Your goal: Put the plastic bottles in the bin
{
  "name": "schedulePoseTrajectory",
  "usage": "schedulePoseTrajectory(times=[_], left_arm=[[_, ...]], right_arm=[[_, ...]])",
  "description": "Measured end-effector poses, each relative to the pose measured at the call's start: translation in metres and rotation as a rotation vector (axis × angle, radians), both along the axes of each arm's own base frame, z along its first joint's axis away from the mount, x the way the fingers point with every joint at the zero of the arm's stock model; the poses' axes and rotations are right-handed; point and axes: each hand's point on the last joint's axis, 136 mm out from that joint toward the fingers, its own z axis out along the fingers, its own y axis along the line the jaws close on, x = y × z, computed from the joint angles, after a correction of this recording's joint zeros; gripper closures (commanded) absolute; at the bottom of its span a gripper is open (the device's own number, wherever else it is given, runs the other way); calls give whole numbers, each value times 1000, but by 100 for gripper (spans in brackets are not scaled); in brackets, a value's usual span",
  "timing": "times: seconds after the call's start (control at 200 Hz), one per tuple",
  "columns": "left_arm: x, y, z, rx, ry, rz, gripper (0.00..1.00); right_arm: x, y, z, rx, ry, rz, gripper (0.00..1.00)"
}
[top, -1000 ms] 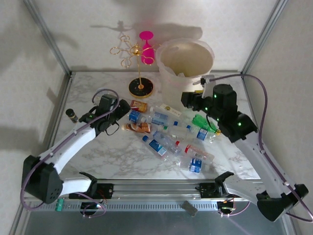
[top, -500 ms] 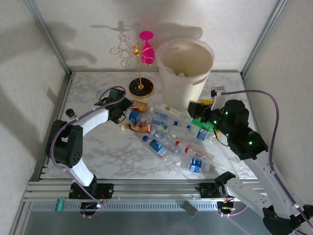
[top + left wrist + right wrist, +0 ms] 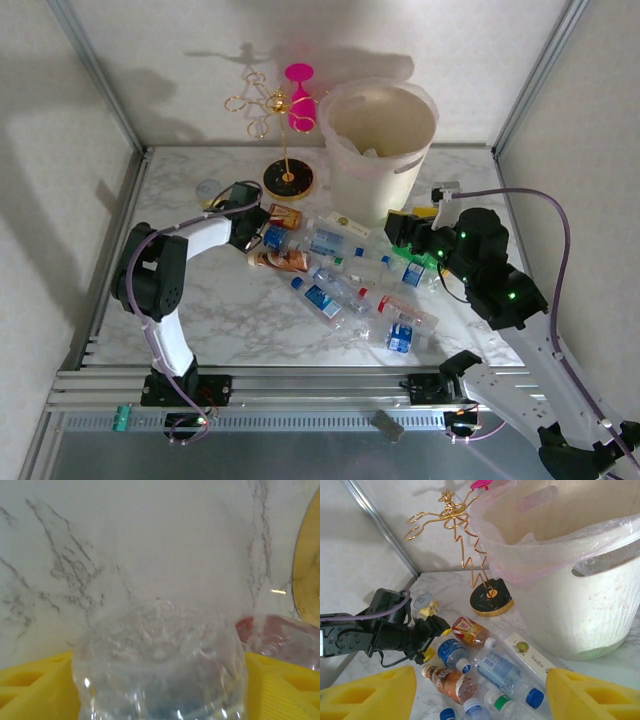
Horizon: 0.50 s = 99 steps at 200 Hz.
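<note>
One clear bottle (image 3: 159, 655) sits within left hand (image 3: 159, 700).

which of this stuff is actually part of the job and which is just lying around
Part of the job:
- plastic bottles, heaped together
- bin, cream, lined, just behind them

Just lying about:
- gold wire stand
- pink glass hanging on it
- yellow cup with a pale top, left of the heap
</note>
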Motion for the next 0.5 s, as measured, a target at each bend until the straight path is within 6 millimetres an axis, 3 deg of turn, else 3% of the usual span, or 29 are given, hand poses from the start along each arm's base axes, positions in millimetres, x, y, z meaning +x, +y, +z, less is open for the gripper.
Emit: schedulePoseTrajectory(times=[0.31, 0.496], left_arm=[[5, 2, 0, -2, -10, 7, 43], [7, 8, 8, -4, -27, 18, 44]], right_arm=[[-1, 0, 0, 2, -1, 0, 31], [-3, -2, 2, 7, -1, 0, 31]])
